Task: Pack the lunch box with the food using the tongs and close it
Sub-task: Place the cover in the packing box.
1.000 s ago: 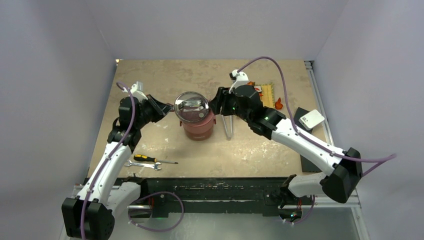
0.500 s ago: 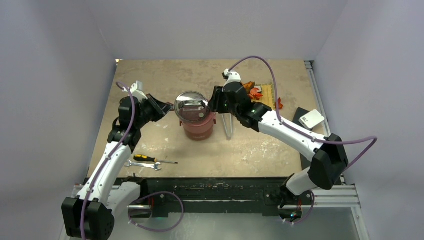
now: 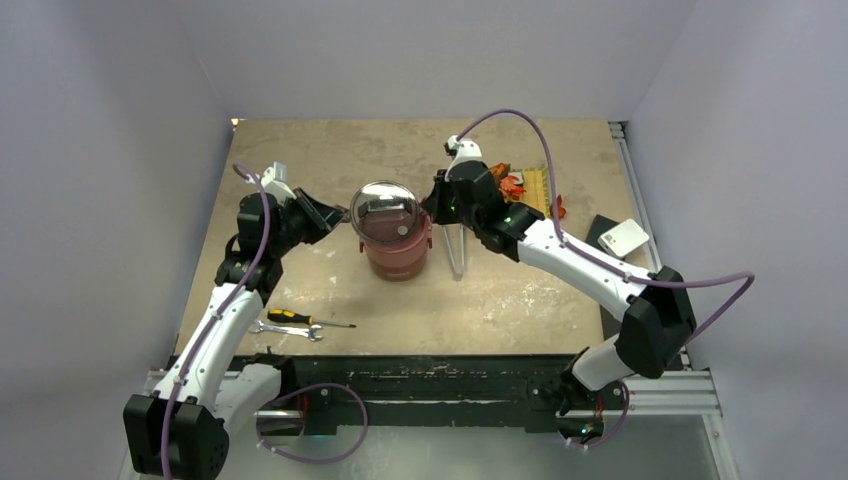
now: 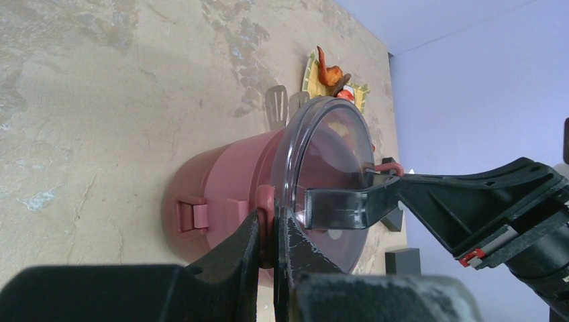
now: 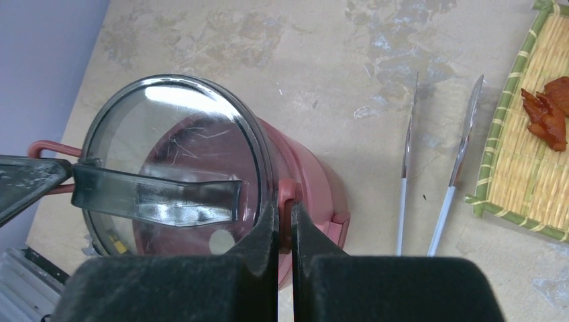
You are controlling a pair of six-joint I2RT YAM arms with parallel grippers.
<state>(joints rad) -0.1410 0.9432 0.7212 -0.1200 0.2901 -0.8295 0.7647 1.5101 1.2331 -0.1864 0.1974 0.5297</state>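
The dusty-red lunch box (image 3: 397, 250) stands mid-table with its dark see-through handled lid (image 3: 384, 212) on top. My left gripper (image 3: 345, 216) is shut on the red clip (image 4: 266, 201) on the box's left side, just under the lid's rim (image 4: 329, 151). On the opposite side my right gripper (image 5: 285, 218) is shut on the other red clip (image 5: 287, 192), beside the lid (image 5: 174, 134). The silver tongs (image 3: 457, 250) lie flat just right of the box, with nothing holding them (image 5: 405, 168). Orange-red food pieces (image 5: 547, 111) rest on the yellow woven mat (image 5: 530, 161).
A screwdriver (image 3: 300, 319) and a small wrench (image 3: 285, 328) lie at the front left. A dark block with a white object (image 3: 620, 238) sits at the right edge. One red food piece (image 3: 557, 208) lies just off the mat (image 3: 535, 185).
My right gripper has moved in against the box's right side and closed on its clip. The left gripper has kept its grip and has not moved.
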